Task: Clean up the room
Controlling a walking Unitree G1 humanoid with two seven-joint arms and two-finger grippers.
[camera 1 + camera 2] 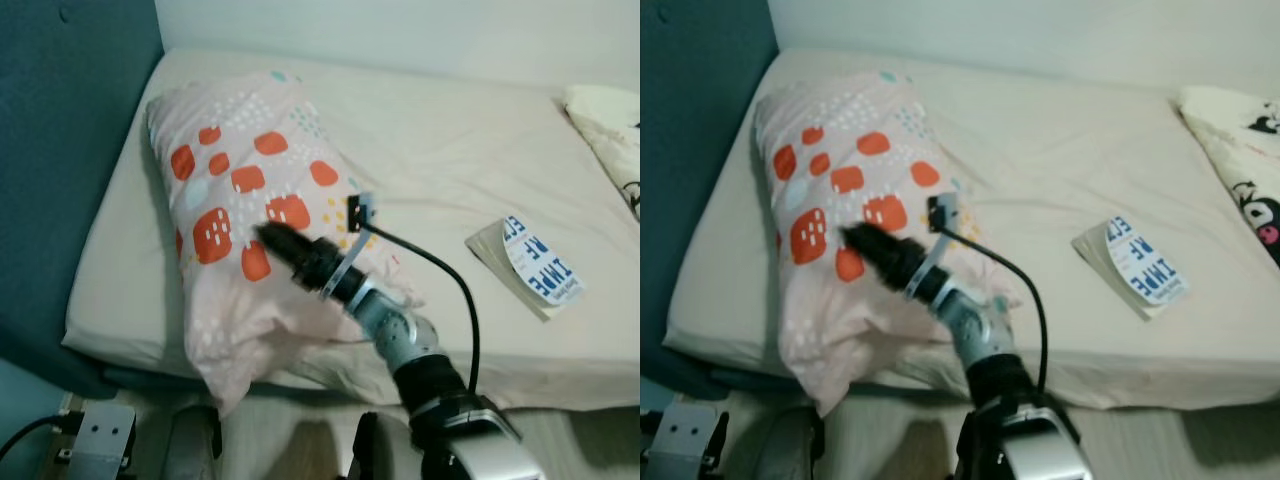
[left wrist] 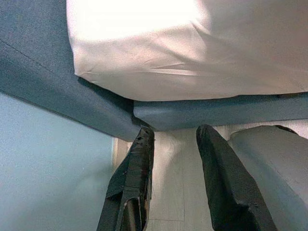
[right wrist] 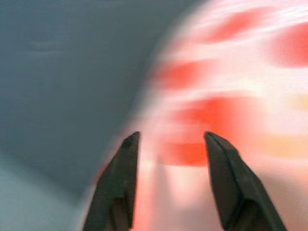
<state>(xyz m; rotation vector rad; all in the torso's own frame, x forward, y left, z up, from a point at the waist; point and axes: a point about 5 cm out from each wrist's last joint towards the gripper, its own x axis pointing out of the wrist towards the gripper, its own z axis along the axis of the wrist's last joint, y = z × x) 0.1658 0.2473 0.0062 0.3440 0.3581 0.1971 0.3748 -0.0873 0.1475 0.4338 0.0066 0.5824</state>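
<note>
Right wrist view badly blurred: just 2 black fingers (image 3: 231, 187), apart, over red patches. Right gripper (image 1: 268, 237) above the pink pillow (image 1: 235, 215) with orange patches, jaws spread, clamping nothing. Pillow lying at 9 o'clock on the bed (image 1: 440, 170), beside the teal headboard (image 1: 60, 150). Book (image 1: 530, 265) at 3 o'clock. White fabric (image 1: 610, 130) at 2 o'clock, cut off by the frame. Left gripper (image 2: 175, 144) hanging low by the bed's corner, jaws apart.

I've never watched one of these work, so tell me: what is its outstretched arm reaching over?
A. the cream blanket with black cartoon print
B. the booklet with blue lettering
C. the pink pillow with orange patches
C: the right gripper hovers open over the pink pillow with orange patches; its wrist view shows the orange patches just past the fingertips.
</note>
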